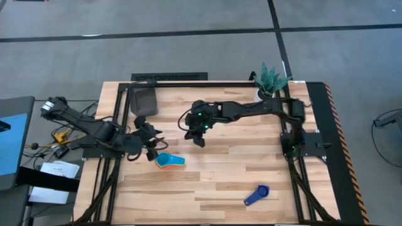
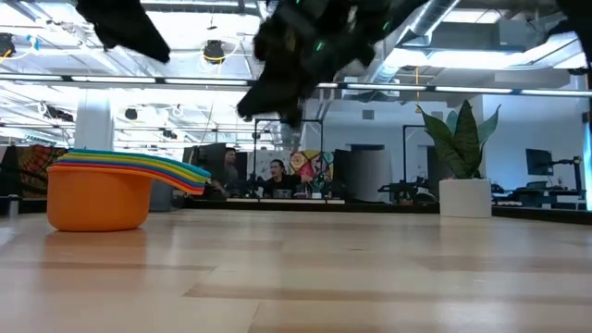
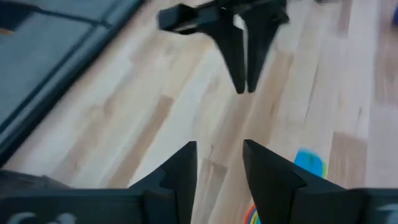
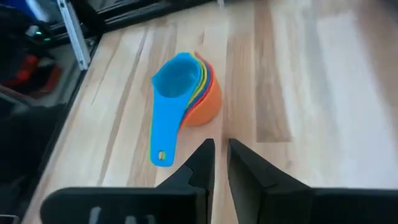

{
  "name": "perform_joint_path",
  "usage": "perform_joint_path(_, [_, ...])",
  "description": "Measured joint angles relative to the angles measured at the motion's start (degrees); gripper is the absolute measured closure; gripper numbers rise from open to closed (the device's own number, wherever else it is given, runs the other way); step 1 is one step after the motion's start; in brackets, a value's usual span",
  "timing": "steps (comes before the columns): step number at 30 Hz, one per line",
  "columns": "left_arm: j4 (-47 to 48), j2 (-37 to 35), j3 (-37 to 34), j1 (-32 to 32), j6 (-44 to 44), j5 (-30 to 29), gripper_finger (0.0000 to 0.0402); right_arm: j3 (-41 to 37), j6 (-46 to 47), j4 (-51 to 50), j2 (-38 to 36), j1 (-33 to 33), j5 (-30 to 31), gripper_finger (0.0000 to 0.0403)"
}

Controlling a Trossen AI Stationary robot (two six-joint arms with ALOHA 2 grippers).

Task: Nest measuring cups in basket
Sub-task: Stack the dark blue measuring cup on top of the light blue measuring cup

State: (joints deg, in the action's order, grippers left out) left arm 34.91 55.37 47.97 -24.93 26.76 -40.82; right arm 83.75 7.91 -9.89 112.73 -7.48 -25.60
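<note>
A nested stack of measuring cups [image 1: 168, 162] lies on the table, orange at the bottom and light blue on top, with the handles fanned out [image 4: 186, 87] [image 2: 102, 190]. A dark blue cup [image 1: 256, 195] lies alone toward the near right. The dark basket [image 1: 143, 99] stands at the far left. My left gripper [image 1: 151, 143] [image 3: 219, 163] hangs open above the table just left of the stack. My right gripper [image 1: 200, 141] [image 4: 221, 149] is slightly open and empty, raised to the right of the stack and beyond it.
A white pot with a green plant [image 1: 271, 80] stands at the far right corner. Black frame rails [image 1: 295, 150] run along the table's left and right sides. Bare wood lies between the stack and the dark blue cup.
</note>
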Motion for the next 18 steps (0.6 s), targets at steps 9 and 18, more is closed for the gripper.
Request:
perform_joint_path(9, [-11.8,-5.6,-11.4,-9.3,6.1,-11.3,0.0290,-13.2,-1.4,0.5,-16.9,4.0,14.2,0.0339])
perform_joint_path(18, [-27.4,-4.5,-19.3,-9.5,-0.1,-15.1,0.0290,-29.2,9.4,3.3,-30.6,10.2,25.7,0.0339])
